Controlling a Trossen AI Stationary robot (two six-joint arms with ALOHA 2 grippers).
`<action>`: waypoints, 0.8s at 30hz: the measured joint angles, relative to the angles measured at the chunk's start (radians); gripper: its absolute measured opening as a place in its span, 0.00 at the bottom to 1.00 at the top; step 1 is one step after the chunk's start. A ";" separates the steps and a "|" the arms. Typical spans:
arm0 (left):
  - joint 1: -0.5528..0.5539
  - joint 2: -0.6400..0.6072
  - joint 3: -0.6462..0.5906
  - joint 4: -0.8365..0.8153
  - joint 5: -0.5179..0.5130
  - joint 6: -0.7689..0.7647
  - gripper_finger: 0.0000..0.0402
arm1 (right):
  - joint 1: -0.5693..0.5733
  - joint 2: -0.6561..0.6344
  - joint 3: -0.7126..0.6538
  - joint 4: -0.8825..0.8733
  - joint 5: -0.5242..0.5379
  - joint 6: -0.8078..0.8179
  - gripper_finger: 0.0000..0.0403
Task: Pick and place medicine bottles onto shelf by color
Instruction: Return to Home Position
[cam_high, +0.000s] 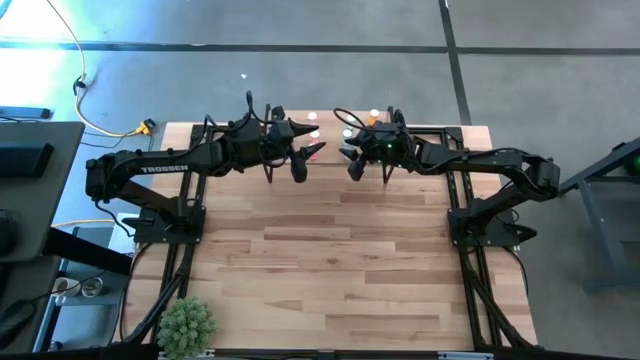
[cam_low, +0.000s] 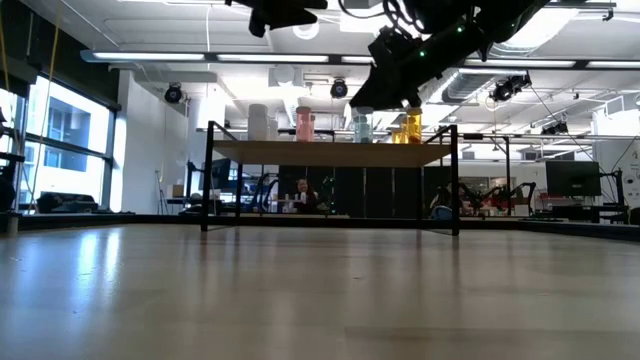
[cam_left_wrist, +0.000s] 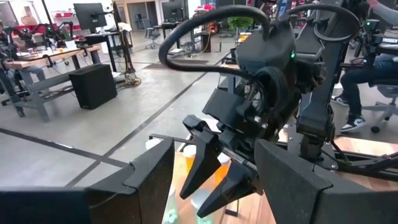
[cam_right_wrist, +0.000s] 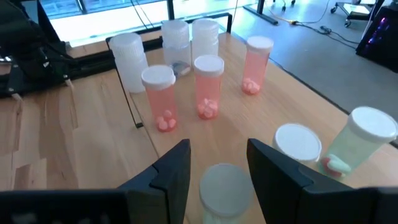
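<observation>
The shelf (cam_low: 330, 151) stands at the table's far edge on black legs. On it stand white bottles (cam_right_wrist: 175, 36), pink bottles (cam_right_wrist: 208, 84), green bottles (cam_right_wrist: 362, 138) and, in the low view, orange bottles (cam_low: 411, 125). My right gripper (cam_right_wrist: 217, 155) is open above the shelf. Its fingers stand on either side of a green bottle's white cap (cam_right_wrist: 225, 185), just over it, and I see no touch. My left gripper (cam_left_wrist: 214, 149) is open and empty, raised beside the shelf's left part (cam_high: 298, 165) and facing the right gripper (cam_left_wrist: 217, 177).
A green spiky plant (cam_high: 187, 322) stands at the table's near left corner. The bottles stand close together in groups by color on the shelf top (cam_right_wrist: 186, 134). The two arms' grippers are close to each other over the shelf. The tabletop (cam_high: 330, 250) lies in front of the shelf.
</observation>
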 joint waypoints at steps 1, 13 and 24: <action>0.000 0.000 0.000 -0.002 0.000 0.000 0.53 | 0.000 0.000 0.000 0.005 0.000 0.001 0.37; 0.000 0.000 0.000 -0.004 0.000 0.000 0.53 | 0.007 -0.030 0.000 0.011 -0.009 0.002 0.37; 0.000 -0.009 0.000 -0.030 0.000 0.001 0.53 | 0.009 -0.116 0.000 0.030 -0.013 0.008 0.37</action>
